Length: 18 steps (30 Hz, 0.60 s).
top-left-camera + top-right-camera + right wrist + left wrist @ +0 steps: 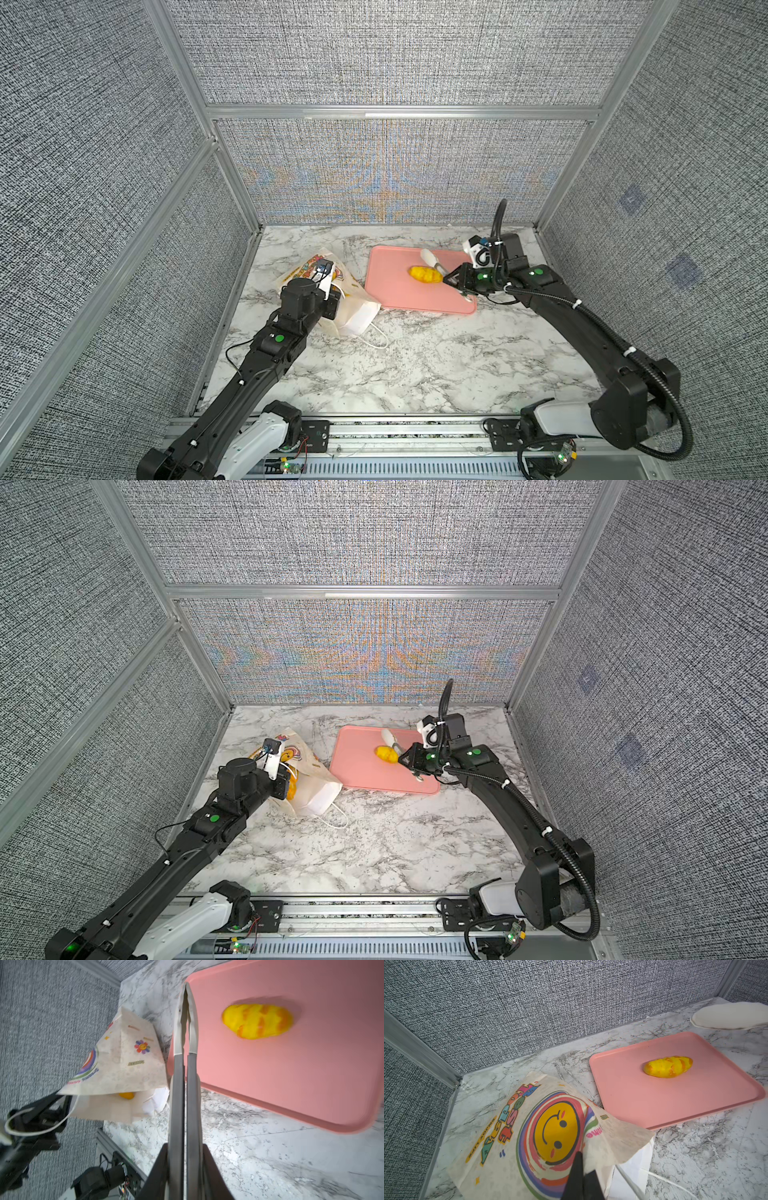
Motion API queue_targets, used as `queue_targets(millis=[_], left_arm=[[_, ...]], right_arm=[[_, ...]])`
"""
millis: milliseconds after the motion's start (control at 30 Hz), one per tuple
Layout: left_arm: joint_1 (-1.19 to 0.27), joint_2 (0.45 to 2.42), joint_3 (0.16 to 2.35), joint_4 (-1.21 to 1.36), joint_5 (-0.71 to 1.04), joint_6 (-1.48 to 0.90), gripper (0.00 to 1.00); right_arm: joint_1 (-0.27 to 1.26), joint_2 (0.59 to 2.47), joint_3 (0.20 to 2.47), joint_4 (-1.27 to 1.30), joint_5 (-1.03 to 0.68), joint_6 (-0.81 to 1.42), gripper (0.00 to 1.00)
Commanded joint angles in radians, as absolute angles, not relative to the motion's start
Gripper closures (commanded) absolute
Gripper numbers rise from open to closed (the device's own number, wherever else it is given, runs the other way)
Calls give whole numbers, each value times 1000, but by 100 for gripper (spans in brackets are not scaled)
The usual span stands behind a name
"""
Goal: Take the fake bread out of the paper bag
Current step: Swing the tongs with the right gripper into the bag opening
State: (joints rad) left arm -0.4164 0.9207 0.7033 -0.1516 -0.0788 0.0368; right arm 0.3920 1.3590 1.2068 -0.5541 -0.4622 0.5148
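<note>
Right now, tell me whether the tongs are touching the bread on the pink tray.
Apart. The right wrist view shows bare pink tray between the closed tongs and the bread.

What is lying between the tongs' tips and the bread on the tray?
Nothing: only bare tray separates tongs and bread, as the right wrist view shows.

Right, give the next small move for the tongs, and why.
Probably swing the tongs toward the mouth of the paper bag. They are closed and empty, one striped loaf lies on the pink tray, the left tool pinches the bag's top edge open, and a yellow piece shows inside.
</note>
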Motion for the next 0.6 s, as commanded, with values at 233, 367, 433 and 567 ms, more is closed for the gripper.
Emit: queue_targets(millis=[233, 367, 433, 567], left_arm=[[-415, 963, 714, -137, -48, 38, 100], [-416, 986, 736, -142, -46, 11, 100], [-415, 996, 749, -141, -39, -1, 100], [-416, 1021, 773, -162, -43, -25, 100]], right_arm=[[752, 1199, 1041, -441, -477, 654, 88], [854, 1240, 999, -380, -440, 688, 86], [871, 1299, 1004, -357, -428, 691, 87], [887, 1394, 1052, -327, -364, 667, 86]])
